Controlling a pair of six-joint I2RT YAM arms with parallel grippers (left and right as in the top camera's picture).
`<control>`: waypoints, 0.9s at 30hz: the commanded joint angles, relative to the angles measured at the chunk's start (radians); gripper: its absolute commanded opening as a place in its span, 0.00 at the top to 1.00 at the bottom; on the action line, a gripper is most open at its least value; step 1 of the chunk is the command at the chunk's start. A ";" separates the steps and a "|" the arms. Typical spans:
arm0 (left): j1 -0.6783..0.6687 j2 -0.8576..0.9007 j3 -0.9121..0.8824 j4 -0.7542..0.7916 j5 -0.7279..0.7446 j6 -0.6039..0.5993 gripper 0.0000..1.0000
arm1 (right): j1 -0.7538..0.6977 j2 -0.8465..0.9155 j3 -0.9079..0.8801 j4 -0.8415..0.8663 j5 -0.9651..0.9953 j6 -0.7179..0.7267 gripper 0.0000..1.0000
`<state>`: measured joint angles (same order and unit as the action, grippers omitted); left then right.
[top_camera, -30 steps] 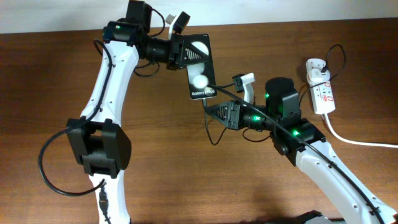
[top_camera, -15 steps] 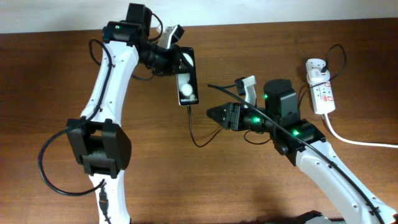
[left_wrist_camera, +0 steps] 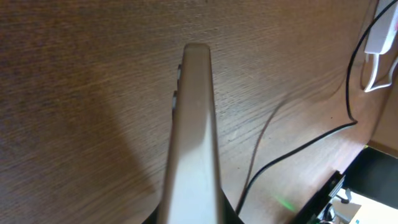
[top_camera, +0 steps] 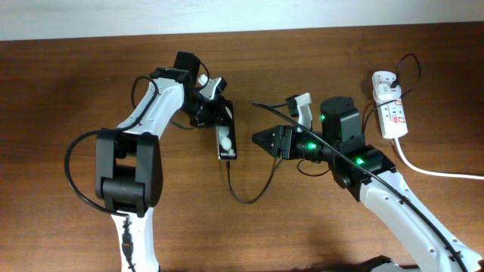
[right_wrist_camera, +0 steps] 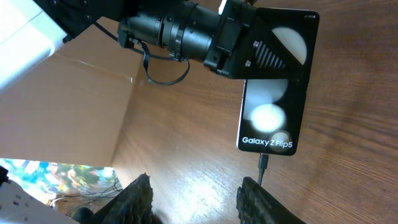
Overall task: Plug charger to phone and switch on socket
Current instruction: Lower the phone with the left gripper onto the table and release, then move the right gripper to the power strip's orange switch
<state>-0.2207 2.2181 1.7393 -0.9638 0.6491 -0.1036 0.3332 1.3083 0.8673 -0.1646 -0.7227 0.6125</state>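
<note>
The phone (top_camera: 228, 137), black with white glare spots, is held at its top end by my shut left gripper (top_camera: 210, 112) and looks narrow and tilted in the overhead view. In the right wrist view the phone (right_wrist_camera: 271, 118) faces the camera with white text. The charger's connector tip (right_wrist_camera: 262, 163) sits in its bottom port. The thin black charger cable (top_camera: 249, 198) loops down from the phone and up past my right arm. My right gripper (top_camera: 257, 140) is open and empty, right of the phone. The socket (top_camera: 393, 115) lies at the far right. The left wrist view shows the phone edge-on (left_wrist_camera: 193, 124).
A white adapter (top_camera: 384, 80) is plugged into the socket's far end, and a thick white cord (top_camera: 435, 169) runs off to the right edge. The table's far edge meets a white wall at the top. A black cable (left_wrist_camera: 292, 149) crosses the wood beside the phone.
My left arm has swung the phone down and toward the table's middle and turned it narrower, with the cable trailing from its port. My right gripper has let go and stayed nearly still.
</note>
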 commanded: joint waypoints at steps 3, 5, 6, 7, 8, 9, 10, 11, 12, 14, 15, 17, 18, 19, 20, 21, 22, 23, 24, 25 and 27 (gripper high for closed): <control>0.001 0.006 -0.006 0.043 0.005 -0.016 1.00 | -0.006 0.003 0.011 0.002 0.002 -0.032 0.53; 0.001 0.065 -0.006 0.047 0.009 -0.016 1.00 | -0.006 0.003 0.011 0.002 0.003 -0.032 0.53; 0.001 0.103 -0.006 0.047 0.010 -0.042 1.00 | -0.006 0.003 0.011 0.002 0.006 -0.032 0.53; 0.001 0.125 -0.006 0.047 0.024 -0.046 1.00 | -0.006 0.003 0.011 0.002 0.011 -0.032 0.53; 0.001 0.138 -0.006 0.047 0.030 -0.050 1.00 | -0.006 0.003 0.011 -0.001 0.021 -0.032 0.53; 0.001 0.141 -0.006 0.047 0.031 -0.050 1.00 | -0.006 0.003 0.011 -0.002 0.021 -0.032 0.53; 0.001 0.141 -0.006 0.049 0.031 -0.050 1.00 | -0.006 0.003 0.011 -0.002 0.021 -0.032 0.53; 0.001 0.141 -0.006 0.051 0.030 -0.050 1.00 | -0.006 0.003 0.011 -0.002 0.022 -0.032 0.53; 0.001 0.141 -0.006 0.051 0.023 -0.050 1.00 | -0.006 0.003 0.011 -0.004 0.028 -0.032 0.53; 0.001 0.141 -0.006 0.051 0.015 -0.050 0.92 | -0.006 0.003 0.011 -0.005 0.028 -0.032 0.53; 0.001 0.141 -0.006 0.051 0.016 -0.050 0.89 | -0.006 0.003 0.011 -0.005 0.028 -0.032 0.53; 0.001 0.141 -0.006 0.051 0.016 -0.050 0.84 | -0.006 0.003 0.011 -0.005 0.028 -0.032 0.53; 0.001 0.141 -0.006 0.051 0.015 -0.050 0.83 | -0.006 0.003 0.011 -0.005 0.028 -0.032 0.53; 0.001 0.141 -0.006 0.051 0.015 -0.050 0.83 | -0.006 0.003 0.011 -0.005 0.028 -0.032 0.53; 0.001 0.141 -0.006 0.051 0.015 -0.050 0.81 | -0.006 0.003 0.011 -0.005 0.028 -0.032 0.53; 0.001 0.141 -0.006 0.051 0.015 -0.050 0.78 | -0.006 0.003 0.011 -0.005 0.027 -0.032 0.53; 0.001 0.141 -0.006 0.051 0.011 -0.050 0.75 | -0.006 0.003 0.011 -0.005 0.027 -0.032 0.53; 0.001 0.141 -0.006 0.050 -0.006 -0.050 0.67 | -0.006 0.003 0.011 -0.005 0.027 -0.032 0.53; 0.001 0.141 -0.005 0.050 -0.022 -0.050 0.57 | -0.006 0.003 0.011 -0.005 0.027 -0.032 0.53; 0.001 0.141 -0.005 0.050 -0.045 -0.050 0.49 | -0.006 0.003 0.011 -0.005 0.028 -0.032 0.53; 0.001 0.141 -0.005 0.047 -0.134 -0.053 0.39 | -0.006 0.003 0.011 -0.005 0.027 -0.032 0.53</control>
<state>-0.2222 2.3356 1.7477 -0.9154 0.7059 -0.1631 0.3332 1.3083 0.8677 -0.1719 -0.7033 0.5938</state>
